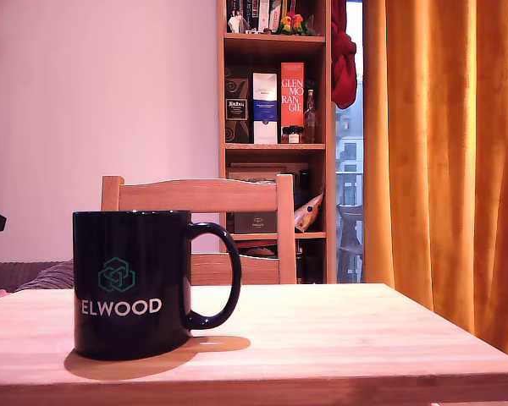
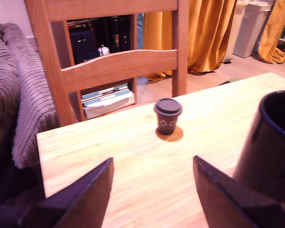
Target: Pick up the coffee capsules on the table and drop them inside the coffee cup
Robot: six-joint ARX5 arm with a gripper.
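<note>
A: What big things are around?
B: Orange curtains (image 1: 440, 169), a bookshelf (image 1: 275, 148), a wooden chair (image 1: 199, 196) behind the table (image 1: 364, 338), and a sofa (image 2: 19, 95) beside it.
A: And the coffee cup (image 1: 131, 283)?
B: It's on the table, near the front edge. Only the exterior view shows its white letters.
A: Where's the coffee capsule (image 2: 167, 115)?
B: Only the wrist view shows it. It stands near the chair, straight ahead of the gripper (image 2: 153, 164), well apart. The jaws are partly open with nothing between them, and the cup is just beside one
</note>
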